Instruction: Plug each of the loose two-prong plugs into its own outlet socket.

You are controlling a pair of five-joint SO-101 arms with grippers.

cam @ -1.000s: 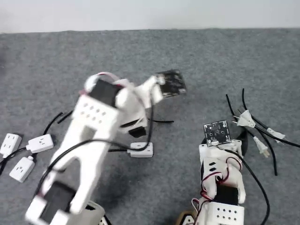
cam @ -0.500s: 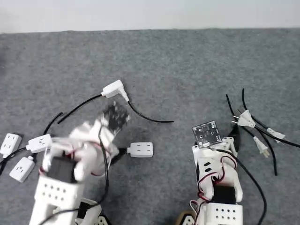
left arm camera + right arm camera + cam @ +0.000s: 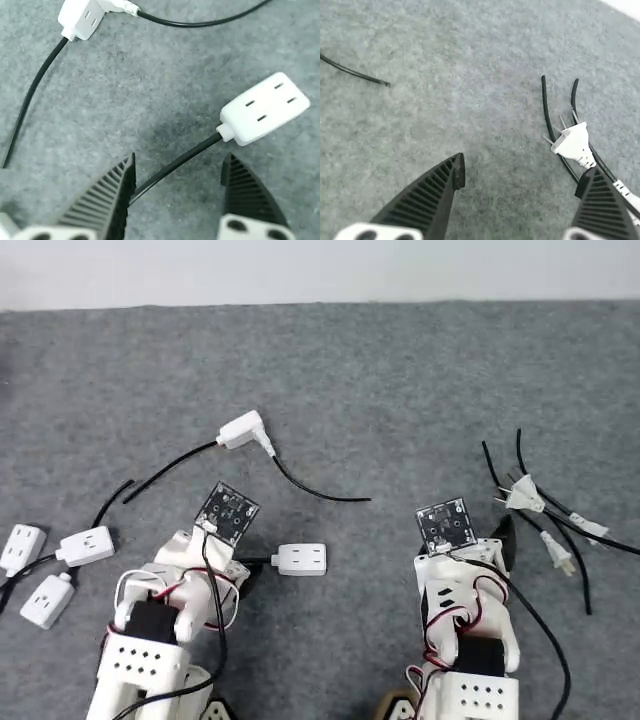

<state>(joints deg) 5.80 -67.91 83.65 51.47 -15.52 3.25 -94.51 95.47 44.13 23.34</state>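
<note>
Left gripper (image 3: 180, 165) jaws wide, empty, near white outlet socket (image 3: 264, 107) on grey carpet (image 3: 150, 90); right gripper (image 3: 526, 167) likewise wide, empty, near two-prong plug (image 3: 572, 142).

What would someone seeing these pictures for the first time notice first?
Likely the open left claw, hanging above the black cord of a lone white socket, and the open right claw near a loose white plug. Next, the white plug and socket that look joined, farther out on the grey carpet.
</note>
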